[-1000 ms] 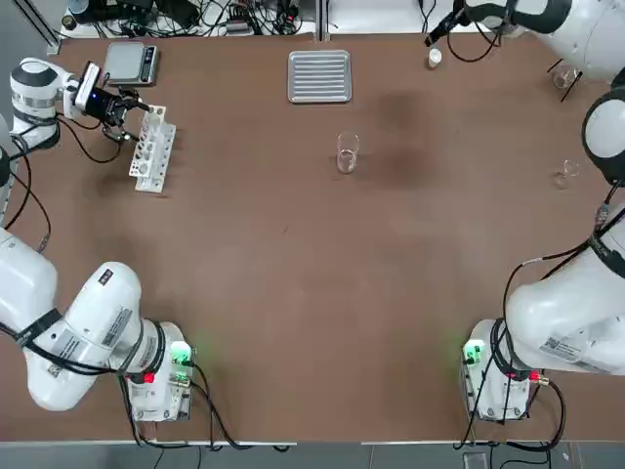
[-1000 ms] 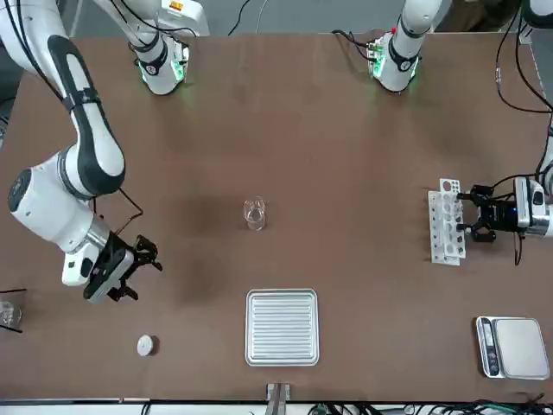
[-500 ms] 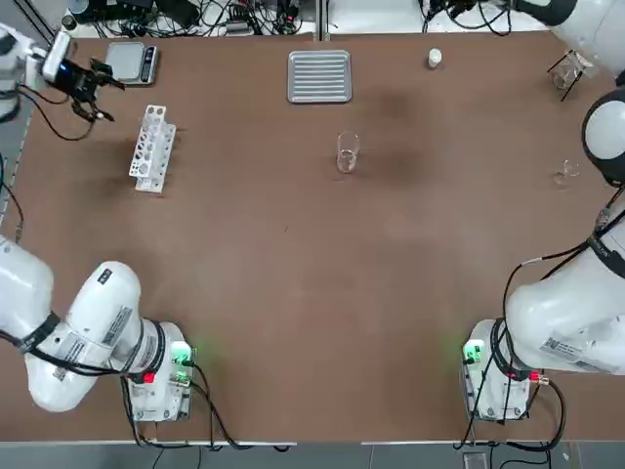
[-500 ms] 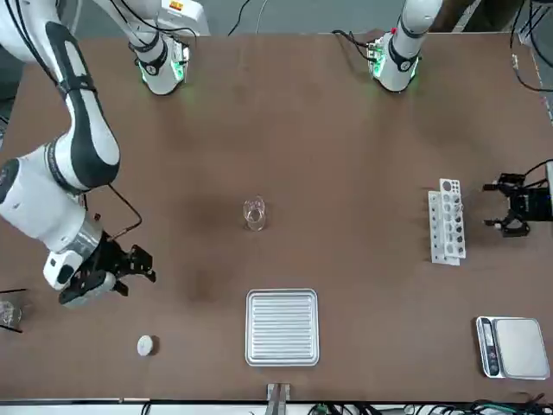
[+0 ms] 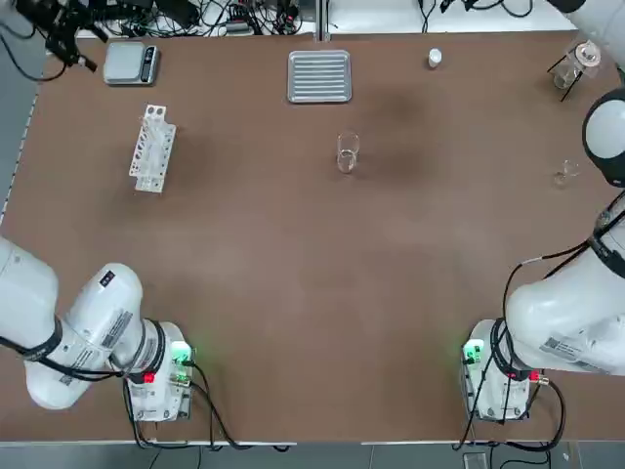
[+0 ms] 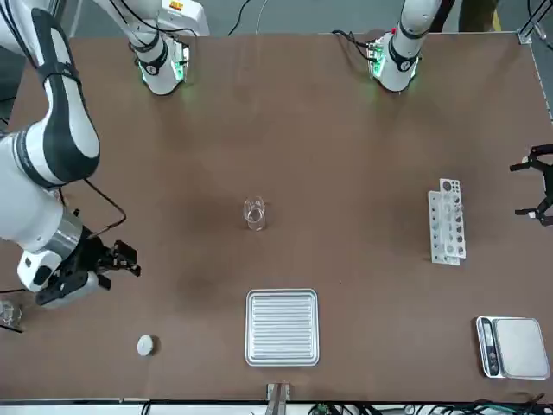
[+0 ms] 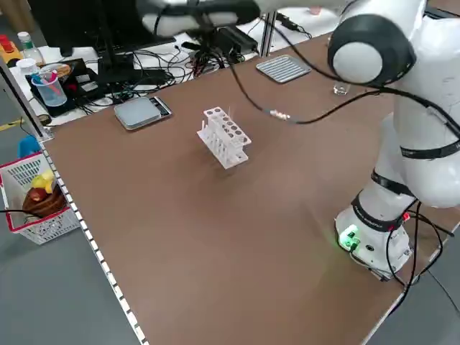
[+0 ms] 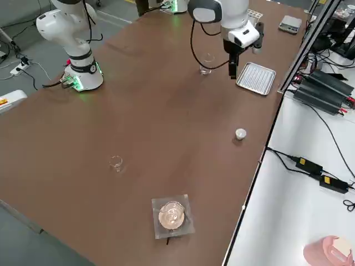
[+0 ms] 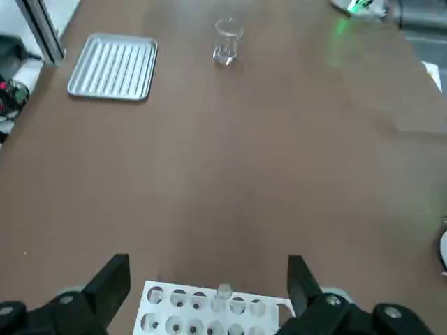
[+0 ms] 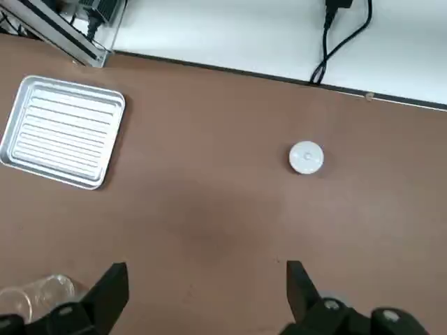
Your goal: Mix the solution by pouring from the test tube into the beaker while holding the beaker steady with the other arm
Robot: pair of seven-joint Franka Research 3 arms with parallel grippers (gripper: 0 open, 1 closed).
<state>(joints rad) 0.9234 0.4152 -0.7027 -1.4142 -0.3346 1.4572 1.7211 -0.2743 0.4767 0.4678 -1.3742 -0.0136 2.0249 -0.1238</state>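
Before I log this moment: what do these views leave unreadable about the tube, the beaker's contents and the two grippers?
- Test tube: only a pale top shows in the rack in the left wrist view; too small elsewhere.
- Beaker: liquid level unreadable, clear glass and too small.
- Left gripper: partly cut off by the front view's edge, open and empty.
- Right gripper: fingers dark and small in front; wrist view shows them open.

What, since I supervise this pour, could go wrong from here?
1. The beaker stands unheld mid-table; the open right pincer could tip it when closing in.
2. The white tube rack may tip or drag if the open left pincer pulls a tube askew.
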